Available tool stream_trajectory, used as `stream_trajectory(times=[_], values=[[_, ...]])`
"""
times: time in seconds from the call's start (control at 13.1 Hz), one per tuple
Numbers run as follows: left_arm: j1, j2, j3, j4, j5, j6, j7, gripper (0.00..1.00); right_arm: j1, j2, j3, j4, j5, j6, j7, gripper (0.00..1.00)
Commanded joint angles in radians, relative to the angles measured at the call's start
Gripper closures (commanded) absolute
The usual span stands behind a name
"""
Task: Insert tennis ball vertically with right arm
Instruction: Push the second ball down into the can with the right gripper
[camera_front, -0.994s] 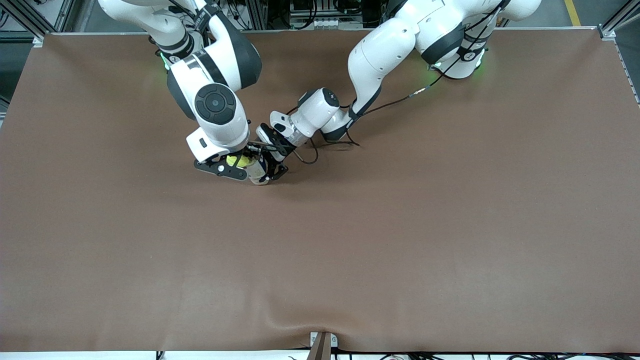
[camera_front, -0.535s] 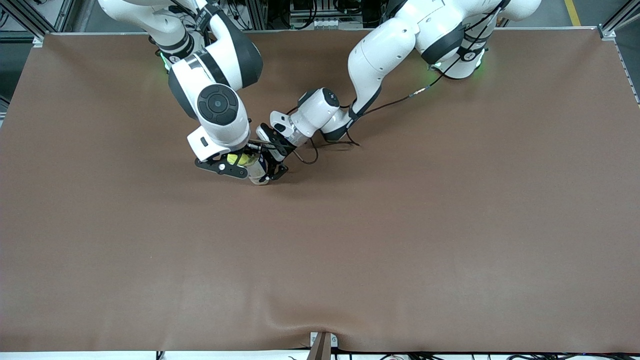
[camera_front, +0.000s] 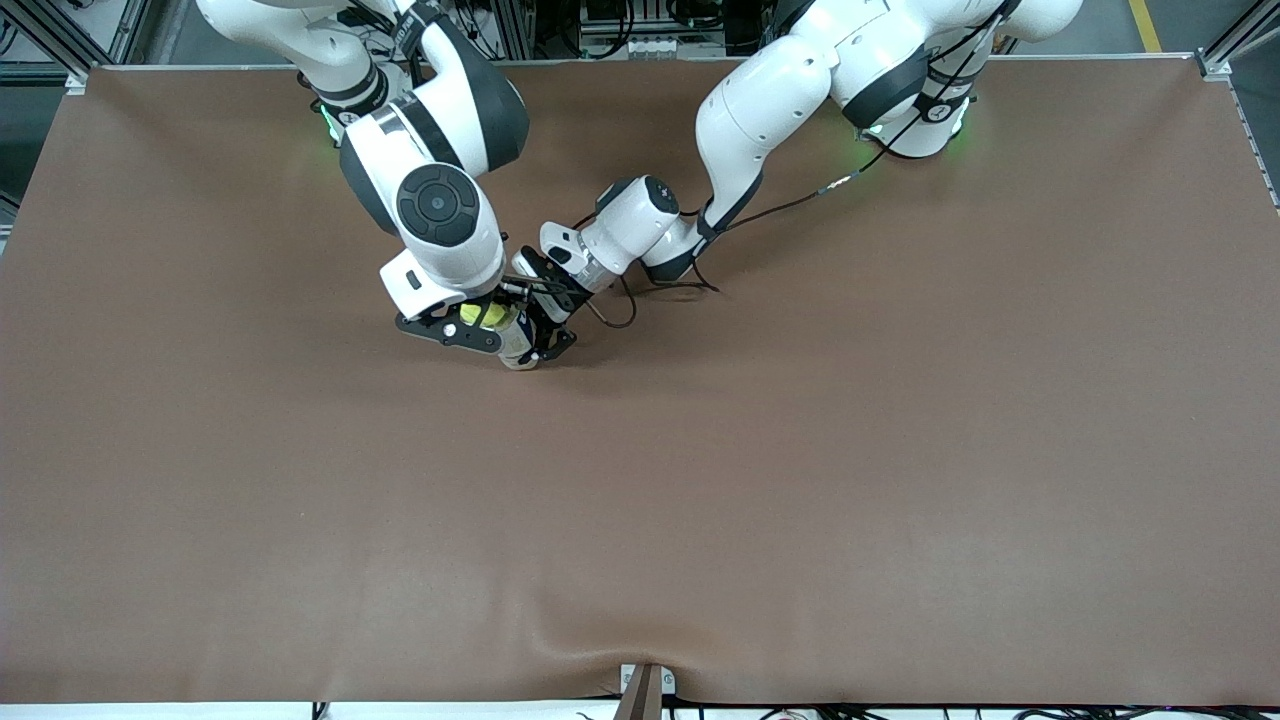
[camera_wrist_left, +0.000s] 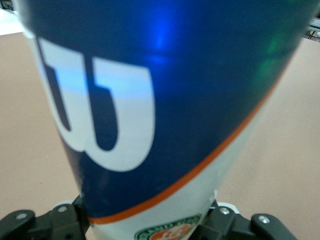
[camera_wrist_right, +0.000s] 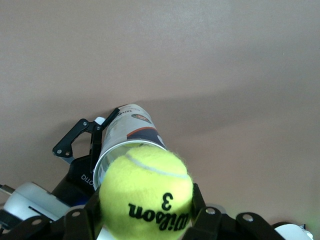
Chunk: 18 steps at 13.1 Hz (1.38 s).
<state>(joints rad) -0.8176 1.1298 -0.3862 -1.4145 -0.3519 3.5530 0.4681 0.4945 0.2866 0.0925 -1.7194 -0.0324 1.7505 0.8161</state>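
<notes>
My right gripper (camera_front: 478, 322) is shut on a yellow-green tennis ball (camera_front: 482, 315), marked Wilson 3 in the right wrist view (camera_wrist_right: 146, 192). It holds the ball just above the open mouth of an upright blue, white and orange ball can (camera_wrist_right: 124, 141). My left gripper (camera_front: 535, 335) is shut on that can (camera_front: 515, 345), which stands on the brown table mat. The can fills the left wrist view (camera_wrist_left: 155, 100), with the black fingers (camera_wrist_left: 227, 227) clamped against its lower white part.
The brown mat (camera_front: 800, 450) covers the whole table. A black cable (camera_front: 640, 295) loops on it beside the left wrist. A small bracket (camera_front: 643, 685) sits at the table edge nearest the front camera.
My right gripper with the ball has shifted slightly toward the can, coming over its mouth. The left arm and can have not moved.
</notes>
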Motion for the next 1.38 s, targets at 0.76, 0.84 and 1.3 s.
stream_trajectory(times=[0.76,0.84,1.3], values=[[-0.011,-0.005,0.004,-0.020,-0.022,0.001,-0.005,0.17,-0.016,-0.038,-0.011,0.006,0.012,-0.019,-0.031,0.00],[-0.011,-0.005,0.004,-0.018,-0.022,0.001,-0.003,0.17,-0.027,-0.040,-0.013,0.006,0.011,-0.029,-0.055,0.00],[-0.011,-0.004,0.006,-0.020,-0.022,0.001,-0.005,0.17,-0.039,-0.021,-0.016,-0.034,-0.003,-0.034,-0.098,0.00]])
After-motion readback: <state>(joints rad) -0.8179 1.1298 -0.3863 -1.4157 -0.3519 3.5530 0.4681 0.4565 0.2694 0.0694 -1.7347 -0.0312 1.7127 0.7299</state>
